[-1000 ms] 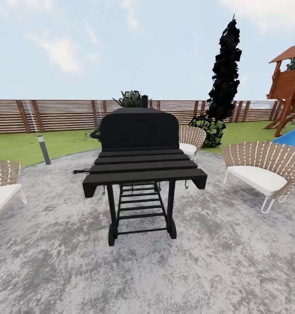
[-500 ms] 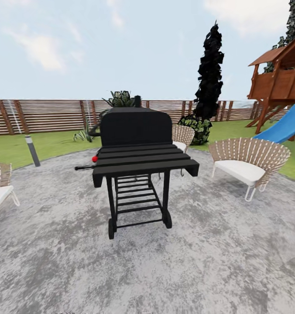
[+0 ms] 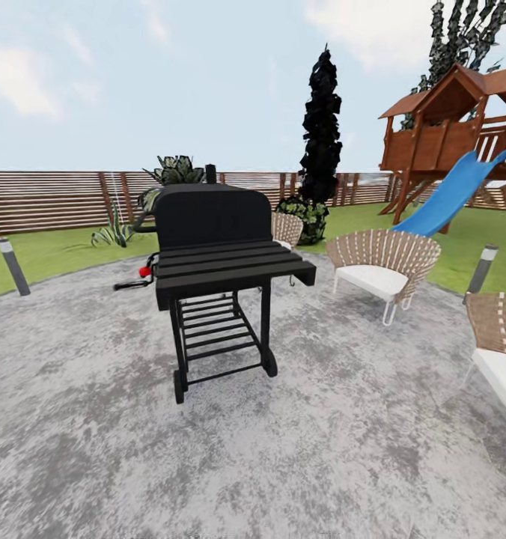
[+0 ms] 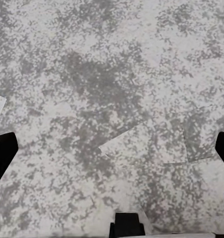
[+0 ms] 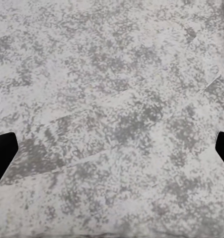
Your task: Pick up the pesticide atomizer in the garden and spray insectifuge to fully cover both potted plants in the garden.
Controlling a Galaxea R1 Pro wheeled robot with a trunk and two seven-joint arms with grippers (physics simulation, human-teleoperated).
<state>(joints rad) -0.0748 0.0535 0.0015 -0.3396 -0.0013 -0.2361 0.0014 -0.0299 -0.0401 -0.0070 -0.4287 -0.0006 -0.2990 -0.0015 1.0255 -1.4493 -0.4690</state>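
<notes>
While both grippers gape, patio (image 3: 343, 449) lies open beside grill (image 3: 215, 254).

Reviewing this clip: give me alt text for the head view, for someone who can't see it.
A black wheeled barbecue grill stands on a round grey paved patio, with a woven chair to its right. Behind lie lawn, a slatted wooden fence and a wooden playhouse with a blue slide.

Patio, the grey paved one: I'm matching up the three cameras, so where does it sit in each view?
Head view: the patio spans the lower half, under the black grill, bordered by the lawn behind.
Left wrist view: it lies below the open left gripper, across the picture.
Right wrist view: the same, below the open right gripper.
Shared landmark: the patio's mottled grey paving.
</notes>
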